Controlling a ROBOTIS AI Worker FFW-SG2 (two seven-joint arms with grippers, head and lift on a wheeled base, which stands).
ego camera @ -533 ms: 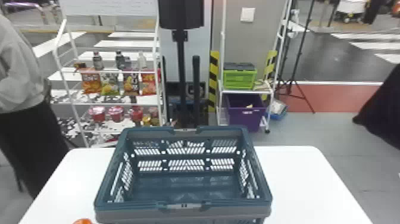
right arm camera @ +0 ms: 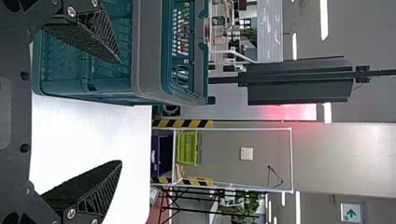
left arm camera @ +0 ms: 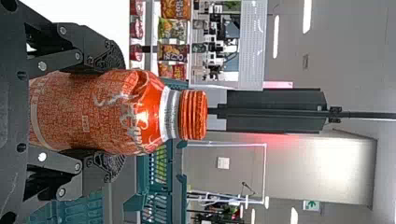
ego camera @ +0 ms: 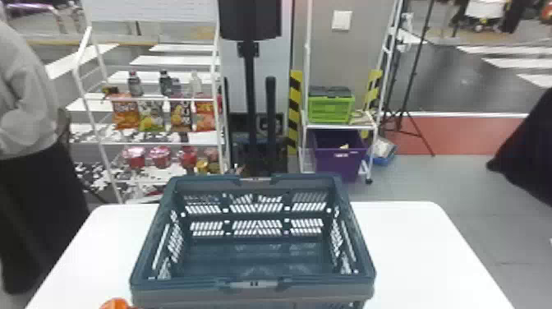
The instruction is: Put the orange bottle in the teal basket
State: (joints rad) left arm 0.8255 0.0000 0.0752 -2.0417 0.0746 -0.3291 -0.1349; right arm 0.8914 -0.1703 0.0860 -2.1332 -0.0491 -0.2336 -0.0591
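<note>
The teal basket [ego camera: 254, 291] stands on the table with its open top facing up. At the bottom edge of the head view, the orange cap of the bottle [ego camera: 115, 304] shows just left of the basket's near corner. In the left wrist view my left gripper [left arm camera: 116, 112] has a finger on either side of the orange bottle [left arm camera: 102, 112], shut on its body, with the cap beyond the fingertips. My right gripper [right arm camera: 120, 112] stands open with nothing between its fingers, near the basket's right side [right arm camera: 149, 56].
The white table [ego camera: 415, 254] extends to both sides of the basket. Behind it are a shelf rack with snack bags [ego camera: 125, 113] and bottles, a black post, and a small rack holding a green crate [ego camera: 330, 109] above a purple bin [ego camera: 339, 160].
The bottle's cap sits in almost the same place in the head view. The basket has not moved.
</note>
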